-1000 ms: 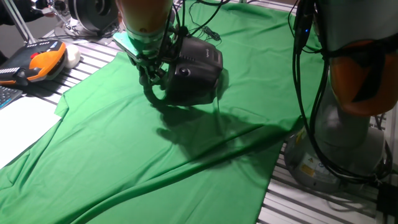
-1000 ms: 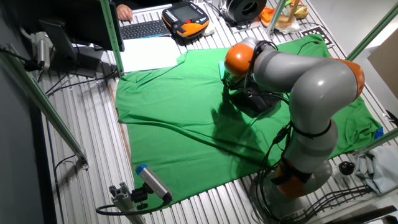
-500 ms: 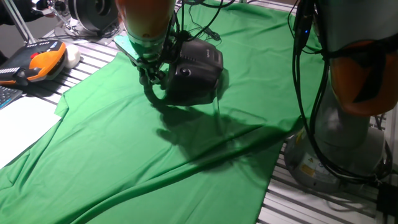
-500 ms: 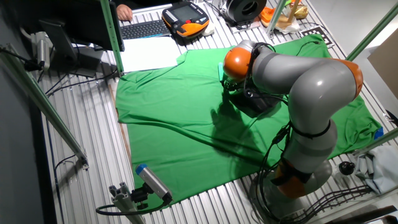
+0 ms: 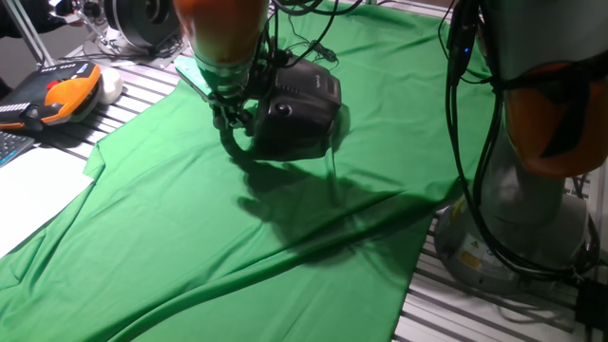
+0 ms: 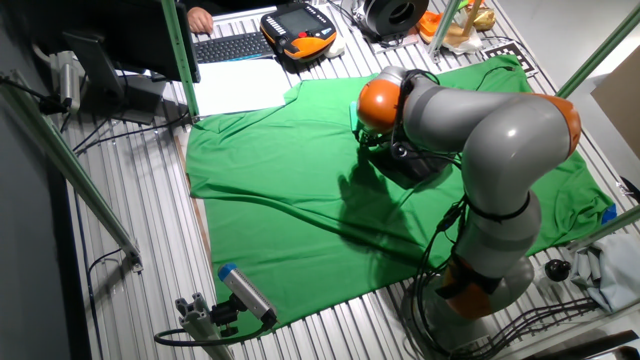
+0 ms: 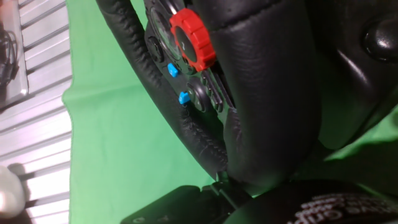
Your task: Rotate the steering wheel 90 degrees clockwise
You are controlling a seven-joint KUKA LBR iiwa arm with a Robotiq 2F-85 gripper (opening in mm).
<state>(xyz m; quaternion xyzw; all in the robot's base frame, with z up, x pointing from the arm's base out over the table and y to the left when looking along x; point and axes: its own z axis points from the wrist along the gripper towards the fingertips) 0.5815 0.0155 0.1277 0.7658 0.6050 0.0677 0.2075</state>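
While its fingers cannot be made out clearly, the gripper (image 5: pixel 231 112) sits right at the rim of the steering wheel (image 5: pixel 237 142); whether it is clamped on the rim cannot be told. The hand view shows the stitched black rim (image 7: pixel 186 124) close up, with a red dial (image 7: pixel 193 38) and blue buttons (image 7: pixel 183 98). The wheel's black base (image 5: pixel 299 112) rests on the green cloth (image 5: pixel 190 228).
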